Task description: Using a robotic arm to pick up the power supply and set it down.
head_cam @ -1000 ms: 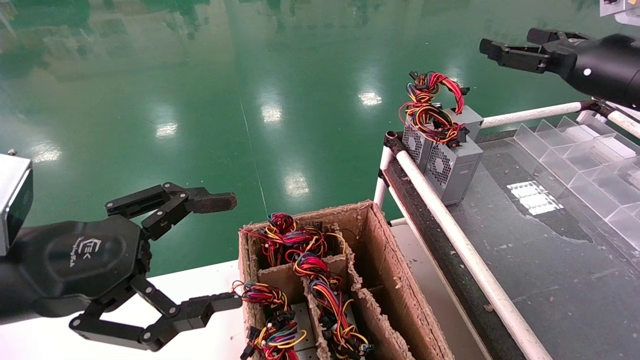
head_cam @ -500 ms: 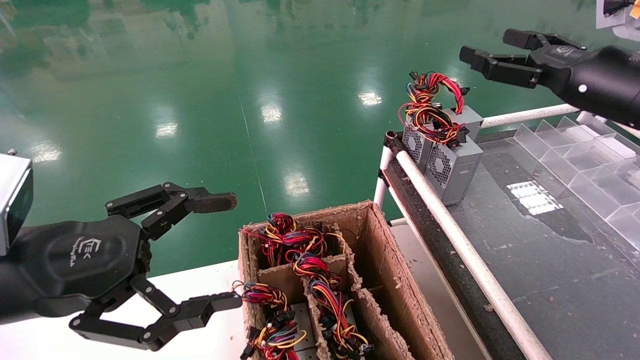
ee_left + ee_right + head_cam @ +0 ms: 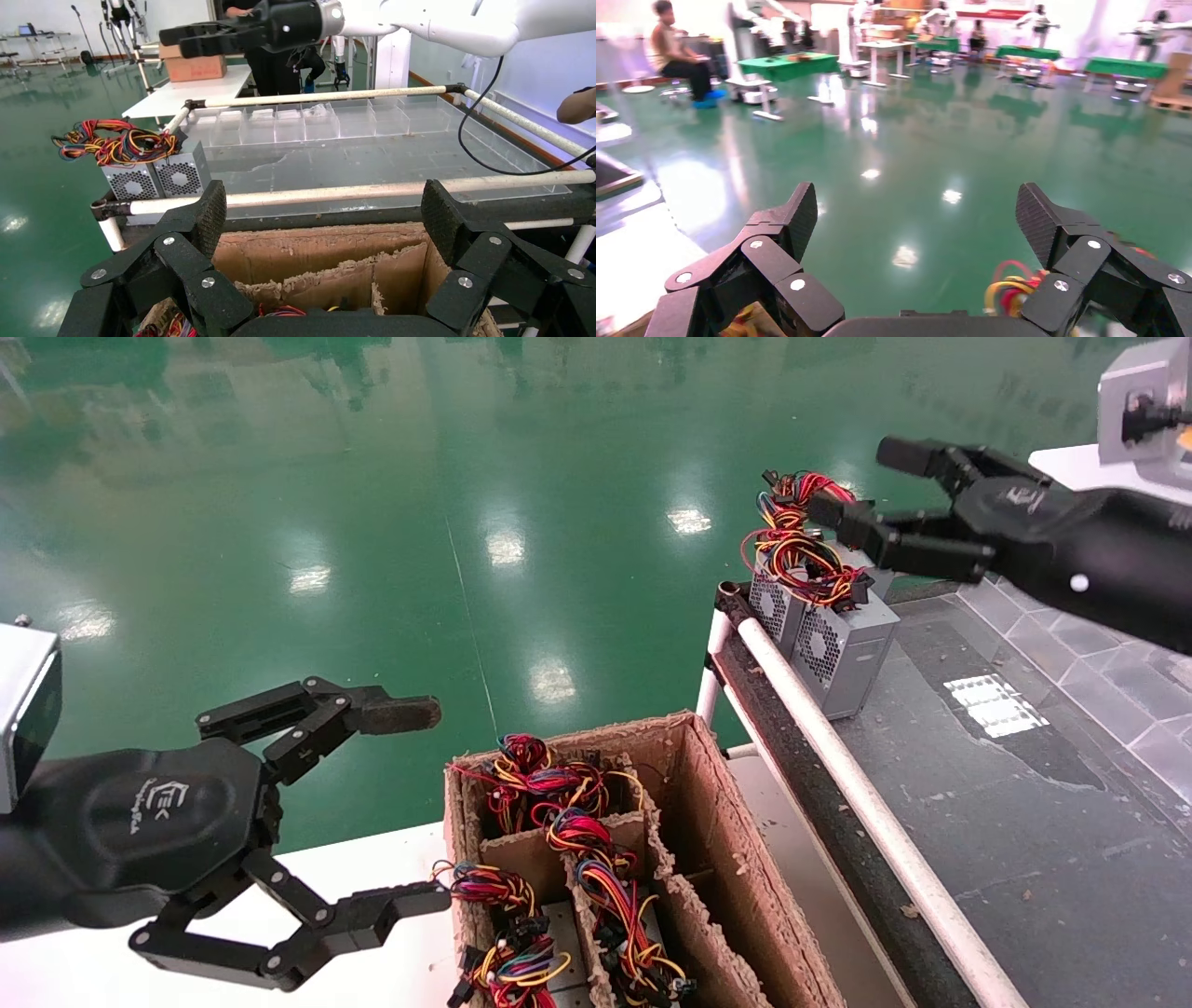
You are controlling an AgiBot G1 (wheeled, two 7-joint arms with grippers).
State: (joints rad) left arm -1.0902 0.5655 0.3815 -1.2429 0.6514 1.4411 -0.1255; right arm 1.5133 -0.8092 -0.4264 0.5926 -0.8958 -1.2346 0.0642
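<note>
Over the last second our right gripper (image 3: 871, 491) has swung in from the far right and moved level toward the power supply (image 3: 843, 640), so that its spread fingers now hang just above and beside the looped wire bundle (image 3: 799, 547) without touching it. We read that as the approach for the pick nearly lined up, with the descent and the close not yet done. The power supply stands upright at the far left corner of the dark work surface (image 3: 1024, 822), against the white rail (image 3: 838, 775), its honeycomb grille facing us. Our right arm reaches in from the right, forearm roughly level, jaws wide apart and empty. Our left gripper (image 3: 396, 812) hovers parked and open beside the cardboard carton (image 3: 717, 859), gripping nothing, exactly where it was.
</note>
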